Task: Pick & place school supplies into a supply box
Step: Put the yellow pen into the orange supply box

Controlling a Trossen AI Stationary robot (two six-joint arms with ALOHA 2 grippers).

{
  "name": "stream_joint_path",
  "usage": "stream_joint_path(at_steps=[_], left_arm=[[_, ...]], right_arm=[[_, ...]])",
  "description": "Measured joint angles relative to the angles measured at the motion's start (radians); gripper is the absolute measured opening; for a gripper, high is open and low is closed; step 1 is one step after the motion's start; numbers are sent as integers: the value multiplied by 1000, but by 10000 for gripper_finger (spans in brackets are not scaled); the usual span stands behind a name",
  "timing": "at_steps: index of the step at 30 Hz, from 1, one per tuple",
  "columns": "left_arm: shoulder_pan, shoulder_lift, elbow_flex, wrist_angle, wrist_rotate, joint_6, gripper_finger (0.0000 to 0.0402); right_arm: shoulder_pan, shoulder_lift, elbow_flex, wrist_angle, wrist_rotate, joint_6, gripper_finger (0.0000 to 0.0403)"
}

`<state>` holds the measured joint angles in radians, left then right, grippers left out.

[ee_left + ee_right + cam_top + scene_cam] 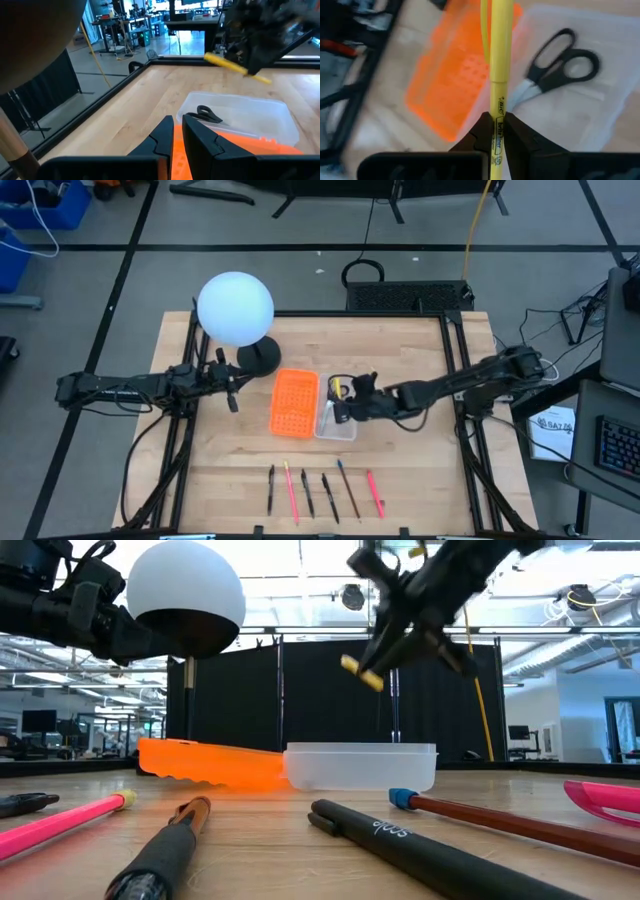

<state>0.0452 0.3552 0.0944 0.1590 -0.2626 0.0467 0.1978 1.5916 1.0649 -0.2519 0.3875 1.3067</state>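
Note:
My right gripper hangs above the clear supply box and is shut on a yellow pen. The pen also shows in the low view and the left wrist view. Black-handled scissors lie flat on the box's floor. Several pens and pencils lie in a row on the table near its near edge. My left gripper is slightly open and empty, raised left of the orange perforated piece. My right gripper pinches the yellow pen between its two fingers at the printed part of the barrel. The fingers come slanting down from the table's right. The pen runs on forward past the fingertips, tilted, lifted clear above the box.
A white globe lamp on a dark round base stands at the table's far left, close to my left arm. The orange perforated piece lies against the box's left side. Bare wood lies between the box and the row of pens.

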Motion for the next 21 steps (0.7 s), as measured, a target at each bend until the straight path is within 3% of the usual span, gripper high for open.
stream_joint_path(at_steps=[21], left_arm=[[-2, 0, 0, -38, 3, -32, 49]], right_arm=[[-94, 240, 0, 286, -103, 61, 18]])
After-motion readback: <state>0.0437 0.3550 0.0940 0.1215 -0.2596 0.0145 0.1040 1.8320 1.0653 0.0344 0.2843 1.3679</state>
